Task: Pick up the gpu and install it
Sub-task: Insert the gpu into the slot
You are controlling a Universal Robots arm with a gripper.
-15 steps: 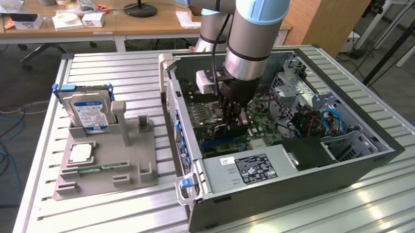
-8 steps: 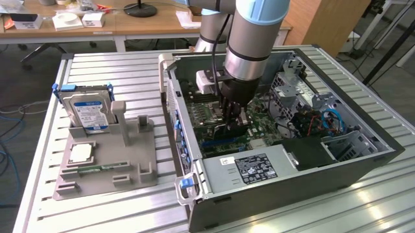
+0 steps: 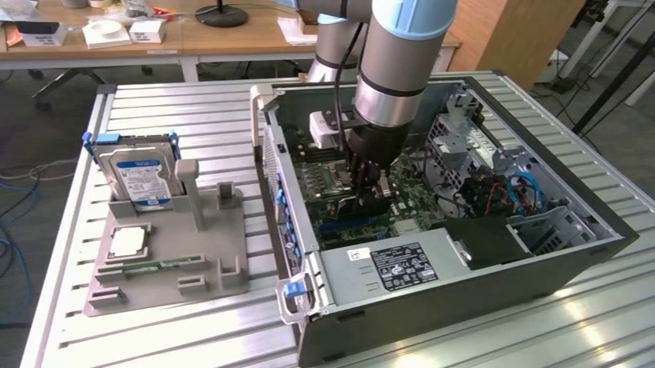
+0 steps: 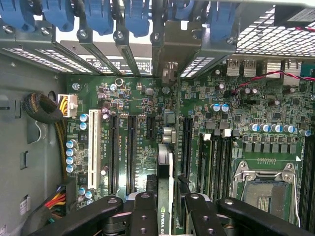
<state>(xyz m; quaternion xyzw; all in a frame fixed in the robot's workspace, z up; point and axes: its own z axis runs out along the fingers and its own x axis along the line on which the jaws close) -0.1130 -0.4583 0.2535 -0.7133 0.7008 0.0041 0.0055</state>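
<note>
One thin black gpu card (image 4: 165,189) stands edge-on in our tool (image 4: 164,216), jaws part-closed on it, its long axis parallel to the black motherboard slot (image 4: 186,147) just beside.

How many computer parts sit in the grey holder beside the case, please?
3: hard drive upright at the far end, square chip midway, green memory stick nearest the camera.

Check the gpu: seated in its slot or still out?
Cannot tell if seated. The gpu stands on edge between the claw fingers, down among the motherboard slots inside the case.
</note>
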